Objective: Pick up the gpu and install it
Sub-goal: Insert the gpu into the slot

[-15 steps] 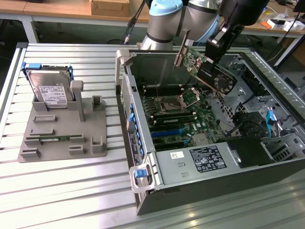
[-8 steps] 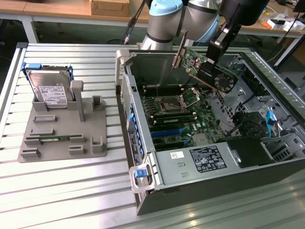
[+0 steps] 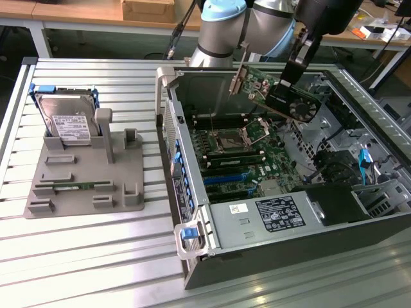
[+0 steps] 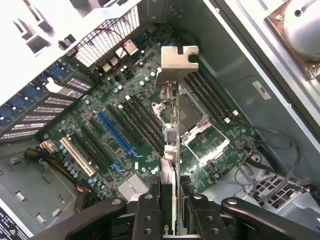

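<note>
The gpu [image 3: 282, 96], a dark card with a fan and a silver end bracket, hangs tilted in the air over the open computer case [image 3: 192, 212]. My gripper [image 3: 294, 67] comes down from above and is shut on the card's upper edge. In the wrist view the gpu [image 4: 170, 135] shows edge-on, clamped between my gripper [image 4: 172, 215], and its bracket [image 4: 177, 60] points away over the motherboard [image 4: 100, 150]. The card hangs above the processor socket [image 4: 197, 125], clear of the board. A long blue expansion slot [image 4: 117, 132] lies beside it, apart from the card.
On the exterior view's left, a grey fixture [image 3: 83, 173] holds a silver hard drive [image 3: 64, 119] with a blue frame and a green memory stick [image 3: 74, 186]. A power supply [image 3: 276, 215] and cables [image 3: 340, 160] fill the case's near and right side. The slatted table [image 3: 96, 256] surrounds everything.
</note>
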Robot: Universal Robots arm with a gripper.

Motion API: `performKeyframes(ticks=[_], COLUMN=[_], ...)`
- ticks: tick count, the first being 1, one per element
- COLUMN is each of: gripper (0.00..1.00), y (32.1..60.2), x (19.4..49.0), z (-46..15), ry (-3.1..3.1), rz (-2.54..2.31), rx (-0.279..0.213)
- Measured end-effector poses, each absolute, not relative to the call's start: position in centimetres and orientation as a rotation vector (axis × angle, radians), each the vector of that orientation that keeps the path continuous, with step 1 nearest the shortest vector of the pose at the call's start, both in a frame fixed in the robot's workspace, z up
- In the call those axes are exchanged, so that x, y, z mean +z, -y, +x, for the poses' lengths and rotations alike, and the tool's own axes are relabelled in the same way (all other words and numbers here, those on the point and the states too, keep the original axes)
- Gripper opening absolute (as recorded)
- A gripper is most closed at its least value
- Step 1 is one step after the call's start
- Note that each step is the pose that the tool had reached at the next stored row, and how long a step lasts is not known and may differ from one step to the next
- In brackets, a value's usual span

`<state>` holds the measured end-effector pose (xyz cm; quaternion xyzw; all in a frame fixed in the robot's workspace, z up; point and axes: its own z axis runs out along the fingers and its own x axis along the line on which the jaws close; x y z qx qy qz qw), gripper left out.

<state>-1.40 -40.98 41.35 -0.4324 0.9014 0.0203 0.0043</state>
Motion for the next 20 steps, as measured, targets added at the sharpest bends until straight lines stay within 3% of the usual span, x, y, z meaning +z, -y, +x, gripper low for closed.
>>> performKeyframes(ticks=[20], gripper=[0.26], y=[40.98], x=[41.31], z=[-1.40], ry=[-2.628], rz=[-1.714], rx=[0.065])
